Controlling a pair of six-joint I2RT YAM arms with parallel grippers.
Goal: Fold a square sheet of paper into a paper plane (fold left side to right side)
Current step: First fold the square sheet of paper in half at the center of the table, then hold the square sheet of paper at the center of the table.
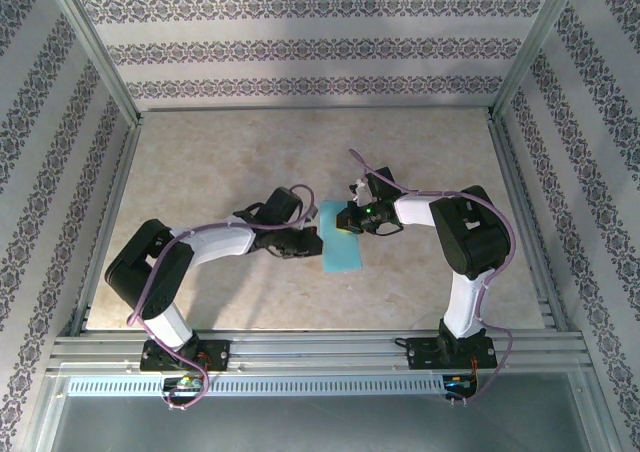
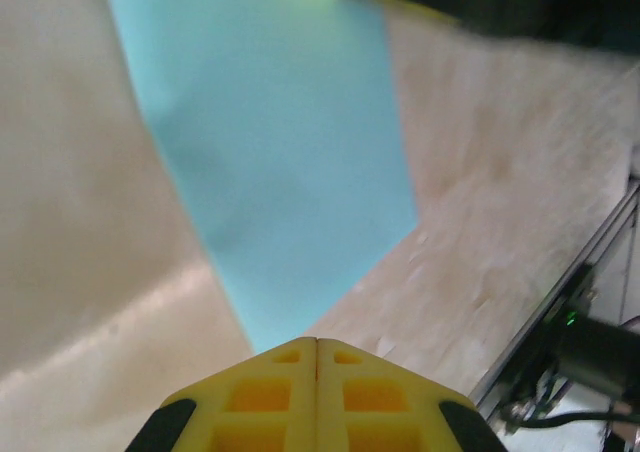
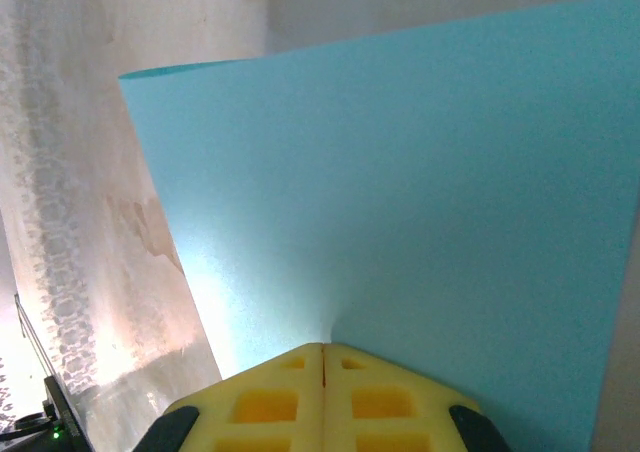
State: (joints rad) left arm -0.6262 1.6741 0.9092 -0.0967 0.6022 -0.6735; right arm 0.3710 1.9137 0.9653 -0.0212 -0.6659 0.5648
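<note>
Paper, turquoise-blue, lies as a narrow strip near the middle of the tabletop, between the two hands. The right hand sits over its far end, fingers pressed together, tips against the sheet where a small dimple shows; whether they pinch it I cannot tell. The left hand is just beside the left edge, also pressed together, a paper corner reaching its fingertips.
</note>
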